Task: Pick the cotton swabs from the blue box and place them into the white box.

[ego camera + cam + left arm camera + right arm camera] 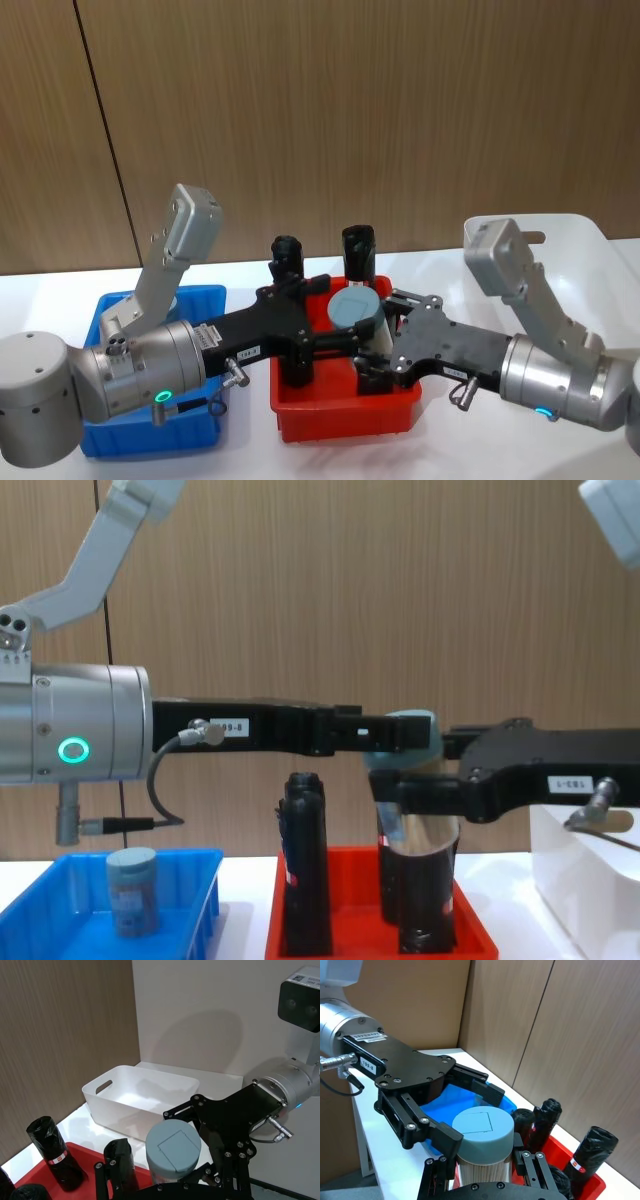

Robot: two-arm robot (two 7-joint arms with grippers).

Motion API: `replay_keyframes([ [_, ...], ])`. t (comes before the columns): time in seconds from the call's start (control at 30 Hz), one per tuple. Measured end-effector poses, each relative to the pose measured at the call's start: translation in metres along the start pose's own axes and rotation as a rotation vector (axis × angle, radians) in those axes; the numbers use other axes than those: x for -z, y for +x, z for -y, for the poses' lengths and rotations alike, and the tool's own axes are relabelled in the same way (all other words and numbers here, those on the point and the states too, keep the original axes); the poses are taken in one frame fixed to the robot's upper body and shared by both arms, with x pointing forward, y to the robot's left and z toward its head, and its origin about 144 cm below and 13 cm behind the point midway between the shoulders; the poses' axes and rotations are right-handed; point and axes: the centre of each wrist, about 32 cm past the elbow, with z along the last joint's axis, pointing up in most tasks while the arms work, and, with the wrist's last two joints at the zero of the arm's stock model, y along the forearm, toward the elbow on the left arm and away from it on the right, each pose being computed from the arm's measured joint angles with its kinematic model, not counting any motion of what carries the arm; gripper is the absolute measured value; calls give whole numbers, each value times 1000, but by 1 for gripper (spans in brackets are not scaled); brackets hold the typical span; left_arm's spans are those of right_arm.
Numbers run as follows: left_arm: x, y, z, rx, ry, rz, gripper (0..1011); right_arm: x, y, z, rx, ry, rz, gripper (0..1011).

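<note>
Nearest the head camera, the two arms reach in low from either side and meet over the middle of the table. The white box [125, 1117] stands far right, beyond the right arm. The blue box [140, 440] lies at the left under the left arm, and the red tray [345, 415] sits between them with tall black rolls [358, 250] standing in it. Above that tray the left gripper [340, 314] reaches in from the left and is open around a cotton swab tub [355, 305], at the level of its grey-blue lid. The tub's long axis is upright, lid up, with the clear body below. From the opposite side the right gripper [385, 338] sits around that body, just under the lid; it grips the tub. So the tub hangs between the two pincers, and the white box lies to its right, well apart from the left arm and near the right one. I judge this a handover: the right arm is the nearer carrier, and its move would run rightward, clear of the rolls. A second tub [132, 890] stands upright in the blue box, not yet taken
</note>
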Motion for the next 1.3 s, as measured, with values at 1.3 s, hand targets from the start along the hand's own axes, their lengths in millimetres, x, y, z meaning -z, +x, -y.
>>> replay_keyframes([
  [1.3, 0, 0, 0, 0, 0, 0, 1004, 31, 53, 46, 495, -23, -71, 640],
])
